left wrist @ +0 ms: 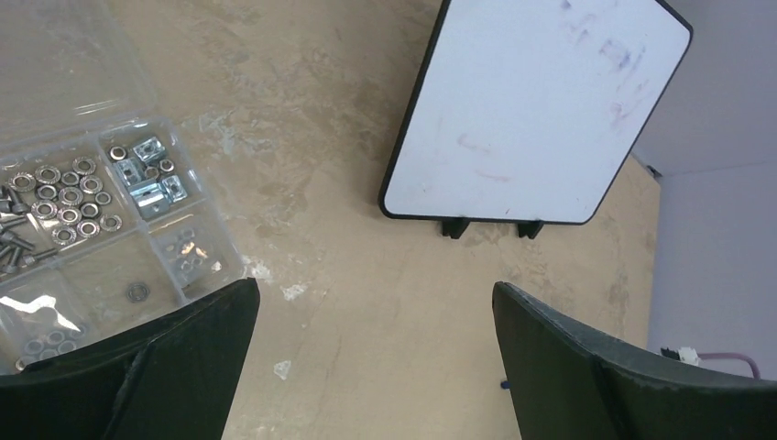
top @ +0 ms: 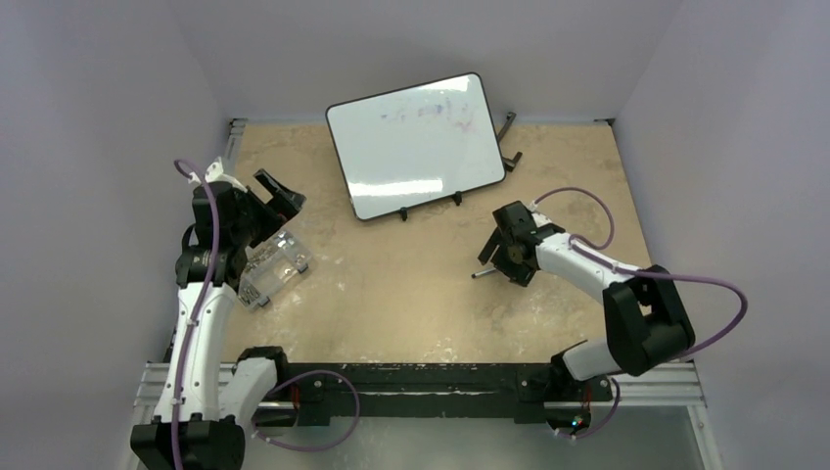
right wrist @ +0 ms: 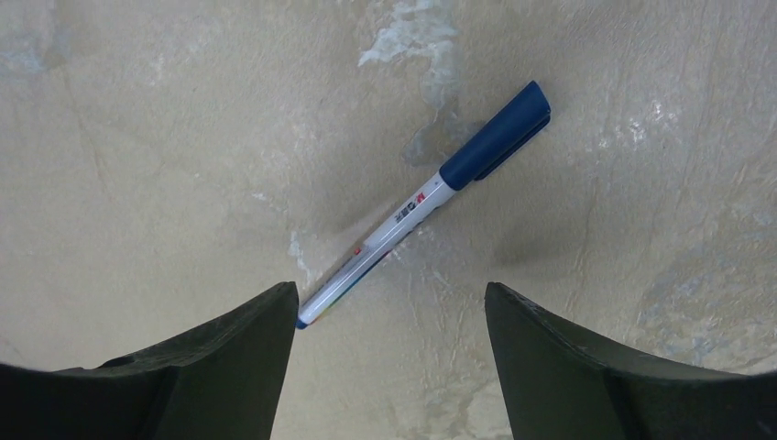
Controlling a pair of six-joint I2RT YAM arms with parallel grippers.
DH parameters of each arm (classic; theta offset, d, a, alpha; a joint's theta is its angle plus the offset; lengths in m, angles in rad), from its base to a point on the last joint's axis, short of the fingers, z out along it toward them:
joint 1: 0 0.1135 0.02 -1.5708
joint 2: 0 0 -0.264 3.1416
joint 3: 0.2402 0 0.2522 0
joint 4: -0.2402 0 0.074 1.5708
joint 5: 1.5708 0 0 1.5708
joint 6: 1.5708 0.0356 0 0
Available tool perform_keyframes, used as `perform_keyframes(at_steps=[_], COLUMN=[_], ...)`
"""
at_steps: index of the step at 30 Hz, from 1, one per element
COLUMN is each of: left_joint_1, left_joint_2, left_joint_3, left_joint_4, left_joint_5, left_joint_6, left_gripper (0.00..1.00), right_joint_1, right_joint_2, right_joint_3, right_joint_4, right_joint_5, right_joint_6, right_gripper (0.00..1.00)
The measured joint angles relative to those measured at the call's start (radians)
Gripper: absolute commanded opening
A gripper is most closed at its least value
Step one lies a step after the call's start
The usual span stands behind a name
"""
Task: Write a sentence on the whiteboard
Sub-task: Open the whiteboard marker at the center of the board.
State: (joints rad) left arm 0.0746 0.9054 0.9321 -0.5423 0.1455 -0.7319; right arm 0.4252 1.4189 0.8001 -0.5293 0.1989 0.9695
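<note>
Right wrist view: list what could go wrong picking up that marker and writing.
1. The marker lies flat and askew between the right gripper's open fingers; closing could roll it or pinch it crooked.
2. Its blue cap is on, so no ink until removed.
3. The whiteboard leans on small feet; pen pressure might push it back.

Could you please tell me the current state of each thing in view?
Whiteboard: propped up, tilted back; faint smudges only, nothing written yet.
Marker: capped, lying on the table, not held.
Parts box: seems open, holds small hardware.
Left gripper: open, empty.
Right gripper: open, over the marker, empty.
</note>
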Motion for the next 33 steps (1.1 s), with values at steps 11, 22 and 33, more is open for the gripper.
perform_keyframes(at_steps=[11, 22, 33], left_joint_1=[-0.029, -0.04, -0.05], left_joint_2=[-0.087, -0.086, -0.045], left_joint_3=[0.004, 0.004, -0.014], left_joint_4=[-0.043, -0.02, 0.226], left_joint_5=[0.046, 0.167, 0.552], left_joint_6=[0.073, 0.093, 0.081], left_gripper=[1.0, 1.0, 1.0], right_joint_1=[-0.001, 0.105, 0.142], right_joint_2=[0.185, 0.168, -0.204], right_joint_3=[0.091, 0.118, 0.19], right_joint_4=[0.014, 0.037, 0.13], right_joint_5=[0.082, 0.037, -0.256], right_joint_6=[0.004, -0.234, -0.542], right_gripper=[0.0, 0.0, 0.0])
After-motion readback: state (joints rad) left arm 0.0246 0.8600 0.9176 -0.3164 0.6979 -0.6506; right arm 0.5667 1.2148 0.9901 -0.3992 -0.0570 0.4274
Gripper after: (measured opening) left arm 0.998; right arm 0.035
